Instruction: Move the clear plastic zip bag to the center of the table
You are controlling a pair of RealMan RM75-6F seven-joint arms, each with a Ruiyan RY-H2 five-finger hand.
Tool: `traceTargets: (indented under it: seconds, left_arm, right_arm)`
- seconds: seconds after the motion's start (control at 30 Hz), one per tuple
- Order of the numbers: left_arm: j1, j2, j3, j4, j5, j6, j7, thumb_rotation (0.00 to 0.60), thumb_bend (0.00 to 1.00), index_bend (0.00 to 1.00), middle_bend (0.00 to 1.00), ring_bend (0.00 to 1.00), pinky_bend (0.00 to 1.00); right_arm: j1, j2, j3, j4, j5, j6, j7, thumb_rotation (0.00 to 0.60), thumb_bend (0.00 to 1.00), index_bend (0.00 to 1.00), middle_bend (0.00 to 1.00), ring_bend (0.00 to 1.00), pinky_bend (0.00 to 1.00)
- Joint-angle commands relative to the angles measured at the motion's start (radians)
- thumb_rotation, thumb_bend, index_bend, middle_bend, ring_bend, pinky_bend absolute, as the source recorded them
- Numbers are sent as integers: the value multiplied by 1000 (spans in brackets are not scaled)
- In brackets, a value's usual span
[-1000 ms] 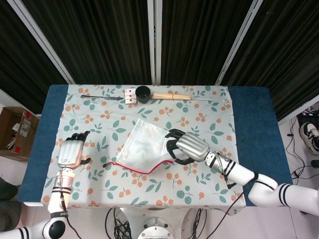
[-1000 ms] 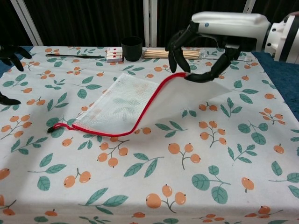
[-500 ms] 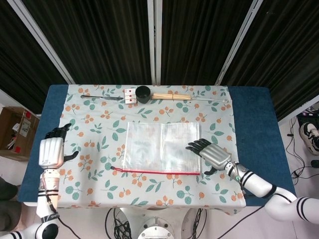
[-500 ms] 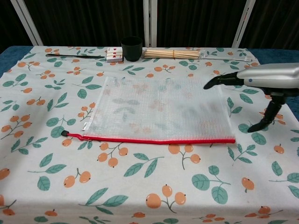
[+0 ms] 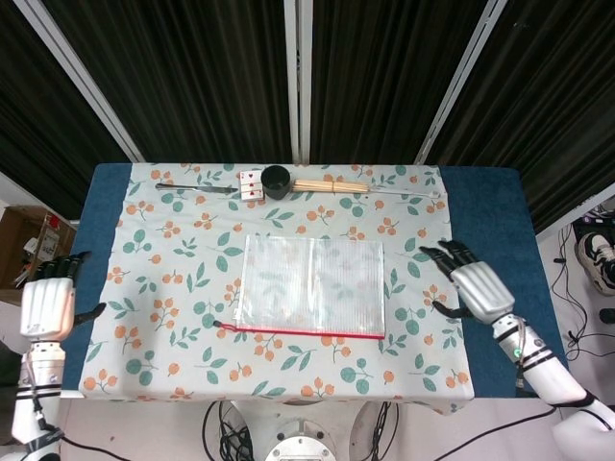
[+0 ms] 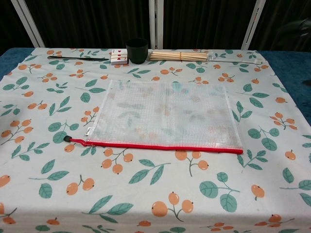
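The clear plastic zip bag (image 5: pixel 310 285) with a red zip edge lies flat in the middle of the table; in the chest view the zip bag (image 6: pixel 165 114) fills the centre, its red edge toward me. My right hand (image 5: pixel 473 287) hovers open over the table's right edge, apart from the bag. At the far left my left hand (image 5: pixel 48 304) hangs off the table, fingers spread and holding nothing. Only my right hand's fingertips show in the chest view, blurred at the right edge.
Along the far edge stand a black cup (image 5: pixel 277 180), a card box (image 5: pixel 252 182), a bundle of wooden sticks (image 5: pixel 330 185) and a thin dark rod (image 5: pixel 197 188). The floral cloth (image 5: pixel 173 288) covers the table. A cardboard box (image 5: pixel 29 252) sits on the floor at left.
My right hand let go of the bag, which now lies flat, and drew back to the right edge. My left hand moved left off the table.
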Motion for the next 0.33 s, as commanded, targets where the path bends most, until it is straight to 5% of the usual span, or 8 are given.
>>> traceTargets:
  seconds: [0.03,0.33]
  left_arm:
    - [35,41,38,15,15,-15,-45,600,0,220,275,204,218]
    - [137,64,80,-45,69,118,-78,600,0,221,252,194,212]
  right_arm:
    - [-155,8,41,24,48,197,-86,600,200,64,138,0,11]
    - [-288,23,29,16,32,305,-40,600,200,64,120,0,11]
